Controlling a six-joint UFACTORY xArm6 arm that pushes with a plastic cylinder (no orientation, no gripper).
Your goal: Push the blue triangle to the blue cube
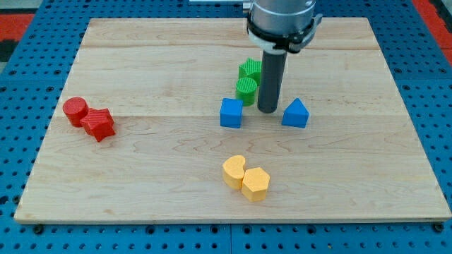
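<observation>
Board: pale wooden table top (141, 176) filling most of the frame, on a blue pegboard surface (21, 92).
Arm: my grey metal housing (281, 17) enters at top centre; a straight dark rod (270, 77) runs down from it.
Tip: my tip (267, 111) rests on the board just right of centre, between the two blue blocks, touching neither. It is a plain rod end, with nothing to spread or pinch.
Blue cube (231, 113): just left of my tip.
Blue triangle (295, 113): just right of my tip, near the cube.
Green blocks: ribbed green cylinder (246, 89) above the cube; second green block (249, 70) behind it, touching.
Yellow blocks: yellow crescent-like block (234, 170) and yellow hexagonal block (256, 184), touching, lower centre.
Red blocks: red cylinder (75, 110) and red star-like block (99, 124), touching, at left.
</observation>
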